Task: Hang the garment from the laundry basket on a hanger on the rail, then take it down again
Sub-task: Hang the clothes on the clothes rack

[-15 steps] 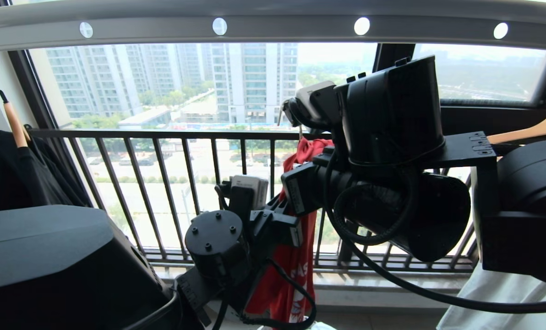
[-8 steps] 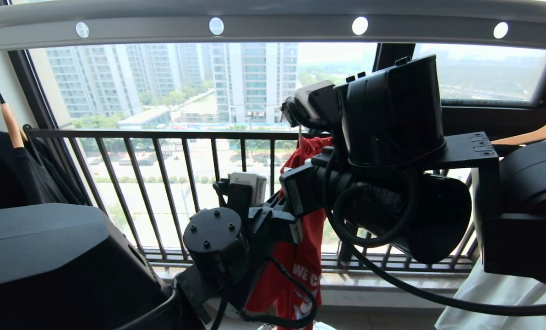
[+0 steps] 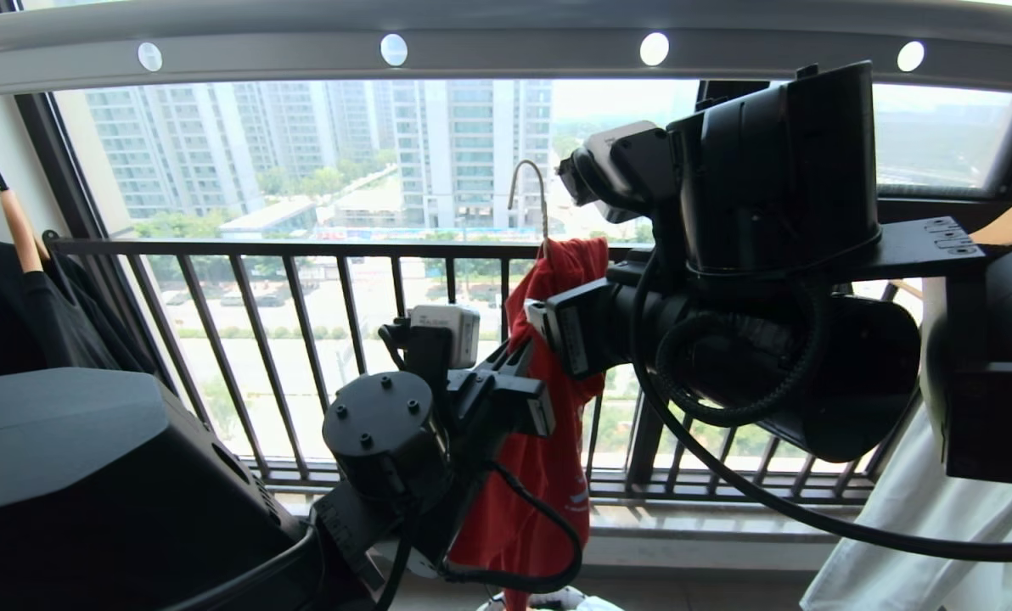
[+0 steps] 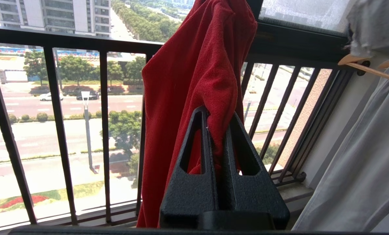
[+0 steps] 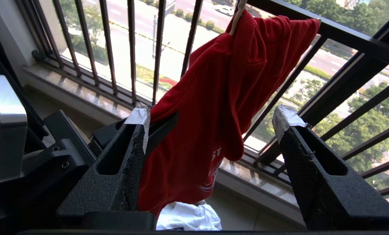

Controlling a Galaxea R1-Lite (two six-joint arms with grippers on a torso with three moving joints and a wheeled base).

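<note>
The left arm reaches up from seven o'clock, its left end effector (image 4: pixel 215 130) pinched tight on a fold of the red garment (image 3: pixel 548 458), which hangs bunched on the hanger (image 3: pixel 530 191) below the rail (image 3: pixel 506 51). At three o'clock the right arm stretches across, its right end effector (image 5: pixel 210 120) spread wide, gripping nothing.

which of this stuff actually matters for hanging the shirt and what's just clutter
Part of the job:
red T-shirt, pinched by the left gripper
wire hanger in the shirt's neck, not on the rail
rail overhead
right gripper, open beside the shirt

Just around:
black garment on a wooden hanger
pale grey garment
black railing
</note>
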